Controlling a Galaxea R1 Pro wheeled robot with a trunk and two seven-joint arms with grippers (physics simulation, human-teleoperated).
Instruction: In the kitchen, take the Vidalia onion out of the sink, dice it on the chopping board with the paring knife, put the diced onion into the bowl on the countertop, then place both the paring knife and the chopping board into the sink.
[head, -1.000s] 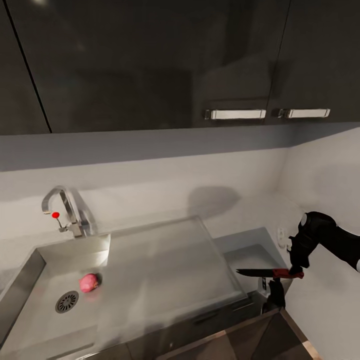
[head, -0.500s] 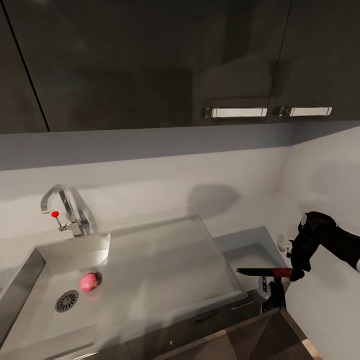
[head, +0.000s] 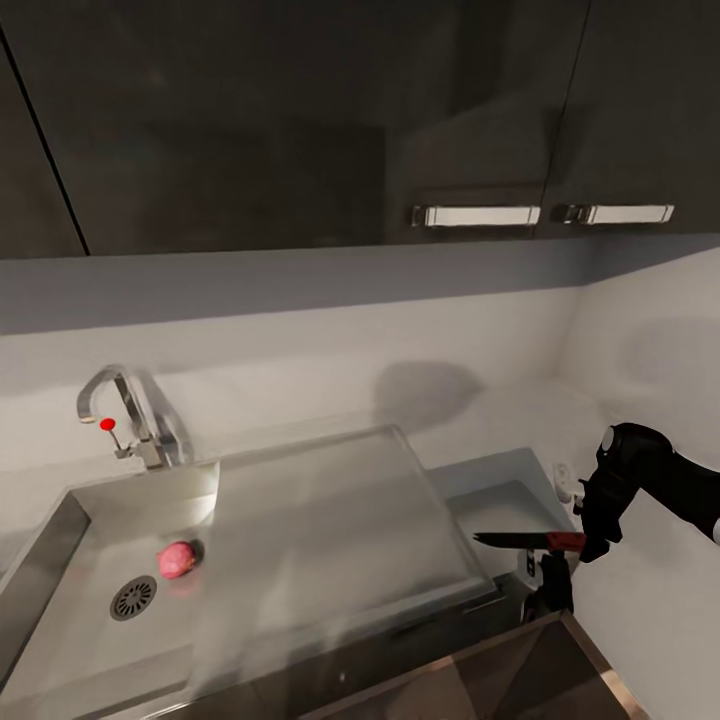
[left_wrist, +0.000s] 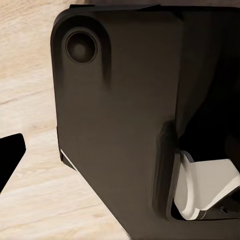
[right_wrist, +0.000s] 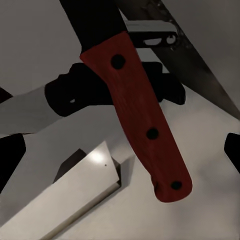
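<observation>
Vidalia onion, small pinkish-red round bulb (head: 177, 560): lies in the rectangular matte grey metal sink (head: 60, 545), at 8 o'clock in the head view, just beside the round drain (head: 133, 598) at about its 1 o'clock, apart from it.

Chrome curved tap with red knob (head: 120, 412): stands at the sink's far rim, 12 o'clock of the onion.

Flat drainboard (head: 330, 520): grey, adjoins the basin toward 3 o'clock.

Slim paring knife, dark pointed blade and orange-red handle (head: 528, 541): lies level at 4 o'clock of the head view, tip pointing to 9 o'clock, over the smooth grey bench (head: 500, 500) near the room's corner. Its riveted handle (right_wrist: 145, 120) shows close in the right wrist view.

Right tool (head: 592, 546): black, open, its fingers wide apart on either side of the knife handle.

Left tool: its state cannot be told; the left wrist view shows a dark robot body panel (left_wrist: 115, 120) over light wood floor (left_wrist: 30, 70).

Glossy dark upper cabinets (head: 300, 120): two pale bar handles (head: 476, 214).
</observation>
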